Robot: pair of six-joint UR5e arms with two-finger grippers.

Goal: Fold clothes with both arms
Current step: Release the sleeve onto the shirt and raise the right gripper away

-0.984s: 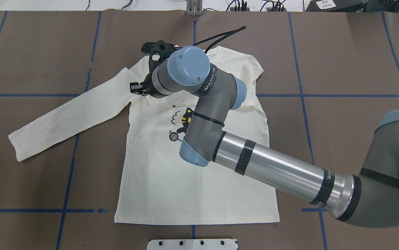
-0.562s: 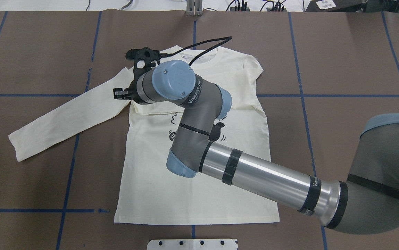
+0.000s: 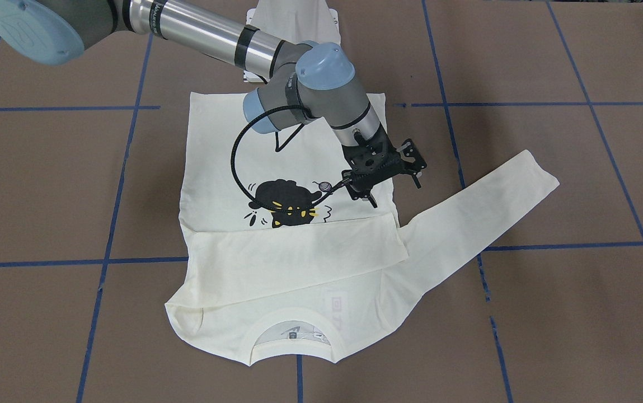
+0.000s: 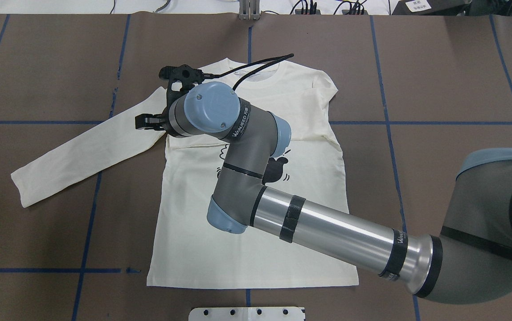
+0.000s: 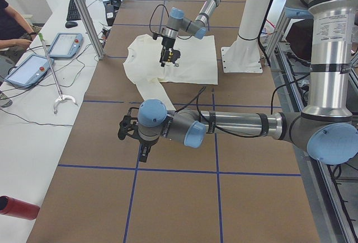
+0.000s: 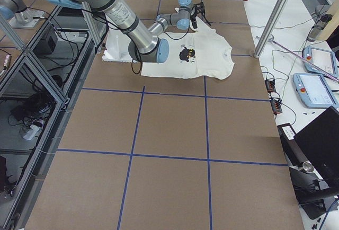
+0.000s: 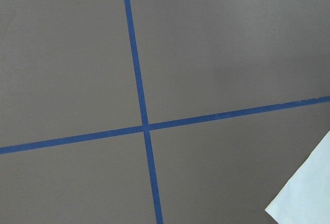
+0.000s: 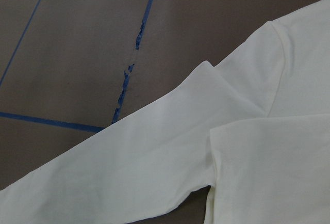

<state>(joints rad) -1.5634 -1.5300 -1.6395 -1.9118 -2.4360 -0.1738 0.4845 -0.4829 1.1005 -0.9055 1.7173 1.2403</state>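
Hovering empty, jaws apart, the right gripper [image 3: 394, 193] hangs by the armpit of the cat-print T-shirt [image 4: 202, 232] lying flat on the table [image 4: 438, 89], probably to take its outstretched sleeve [image 4: 82, 156], the other sleeve [image 3: 293, 252] being folded across the chest. The left gripper [image 5: 130, 136] is off the cloth and empty; I cannot tell whether it is open.

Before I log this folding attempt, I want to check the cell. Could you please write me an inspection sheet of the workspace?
surface: brown table with a blue tape grid; torn tape near the sleeve.
job's things: T-shirt flat, print up; folded sleeve across the chest, spread sleeve out to the side.
clutter: nothing seen.
grippers: right gripper open and empty, above the spread sleeve's shoulder; left gripper over bare table near the cuff, empty, whether open cannot be told.
cables: black cable loops from the right wrist over the shirt.
surroundings: side bench with pendants; a person seated there.
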